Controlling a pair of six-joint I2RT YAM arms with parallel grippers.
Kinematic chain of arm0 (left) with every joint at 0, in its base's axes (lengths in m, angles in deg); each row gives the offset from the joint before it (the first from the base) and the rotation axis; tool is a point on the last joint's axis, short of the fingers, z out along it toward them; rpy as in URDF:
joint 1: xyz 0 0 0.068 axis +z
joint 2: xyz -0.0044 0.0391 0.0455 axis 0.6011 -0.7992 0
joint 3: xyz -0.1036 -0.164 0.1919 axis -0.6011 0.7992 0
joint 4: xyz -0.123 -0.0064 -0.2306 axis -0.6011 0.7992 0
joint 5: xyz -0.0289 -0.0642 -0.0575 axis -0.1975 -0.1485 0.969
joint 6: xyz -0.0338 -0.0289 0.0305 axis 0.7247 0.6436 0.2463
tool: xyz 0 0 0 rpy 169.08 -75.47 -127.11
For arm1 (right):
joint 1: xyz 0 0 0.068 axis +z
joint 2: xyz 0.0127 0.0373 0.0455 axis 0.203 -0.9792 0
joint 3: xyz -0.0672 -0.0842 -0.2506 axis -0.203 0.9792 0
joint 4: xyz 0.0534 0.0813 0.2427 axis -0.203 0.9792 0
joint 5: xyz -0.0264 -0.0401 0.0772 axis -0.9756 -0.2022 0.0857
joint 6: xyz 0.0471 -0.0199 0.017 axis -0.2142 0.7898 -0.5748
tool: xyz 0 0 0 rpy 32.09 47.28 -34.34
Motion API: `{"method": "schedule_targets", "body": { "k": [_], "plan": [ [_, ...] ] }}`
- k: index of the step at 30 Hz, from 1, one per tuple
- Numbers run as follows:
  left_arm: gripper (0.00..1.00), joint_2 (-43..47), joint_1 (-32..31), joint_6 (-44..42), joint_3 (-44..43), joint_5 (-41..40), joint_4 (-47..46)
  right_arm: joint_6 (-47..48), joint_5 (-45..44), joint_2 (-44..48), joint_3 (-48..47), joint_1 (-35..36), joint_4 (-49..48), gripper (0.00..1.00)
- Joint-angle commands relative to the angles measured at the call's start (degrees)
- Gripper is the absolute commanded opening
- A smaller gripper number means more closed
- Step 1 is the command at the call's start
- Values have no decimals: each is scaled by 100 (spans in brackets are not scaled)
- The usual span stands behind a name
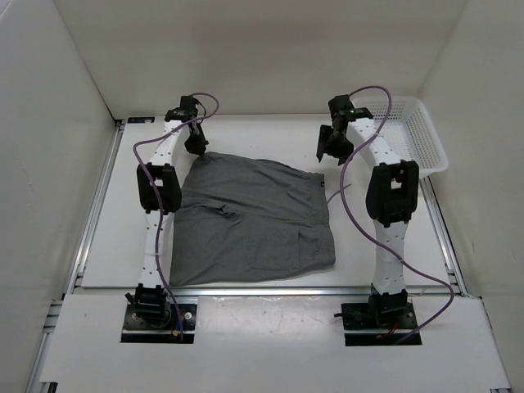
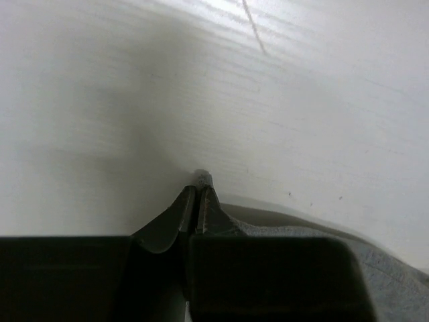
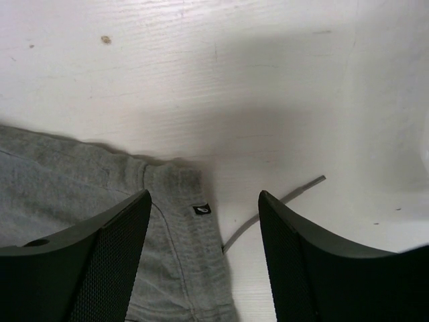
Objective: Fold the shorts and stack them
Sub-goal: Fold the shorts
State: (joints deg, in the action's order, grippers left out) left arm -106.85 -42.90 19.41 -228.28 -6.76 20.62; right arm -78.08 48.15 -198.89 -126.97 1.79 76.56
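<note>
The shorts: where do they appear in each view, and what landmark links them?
Top external: the shorts lie spread mid-table, between the arms.
Left wrist: lower right, pinched by the shut left gripper.
Right wrist: lower left, labelled corner under the open right gripper.
Shared landmark: the white table.

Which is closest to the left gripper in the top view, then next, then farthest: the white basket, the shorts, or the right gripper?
1. The shorts: their far-left corner is pinched in the left gripper.
2. The right gripper: open, across at the far-right corner.
3. The white basket: beyond that, farthest right.
</note>
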Motion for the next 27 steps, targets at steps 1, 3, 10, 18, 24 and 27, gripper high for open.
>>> {"method": "schedule_targets", "body": {
  "k": [1, 3, 10, 18, 24, 27],
  "plan": [
    [10, 957, 77, -17, 99, -171, 103, 720, 134, -95, -525, 13, 366, 69],
    [10, 1090, 77, -17, 99, -171, 102, 950, 82, -165, -526, 65, 420, 67],
    [10, 1232, 77, -70, -15, 13, 155, 1811, 729, -60, -175, 65, 235, 74],
    [10, 1232, 77, -175, -15, 13, 261, 2575, 1020, -577, -832, 408, 86, 78],
    [10, 1232, 183, -175, 90, 13, 313, 3042, 1469, -930, -1124, 408, 138, 78],
    [10, 1232, 183, -228, 143, 13, 313, 3165, 1724, -1097, -1063, 347, 191, 77]
  ]
}}
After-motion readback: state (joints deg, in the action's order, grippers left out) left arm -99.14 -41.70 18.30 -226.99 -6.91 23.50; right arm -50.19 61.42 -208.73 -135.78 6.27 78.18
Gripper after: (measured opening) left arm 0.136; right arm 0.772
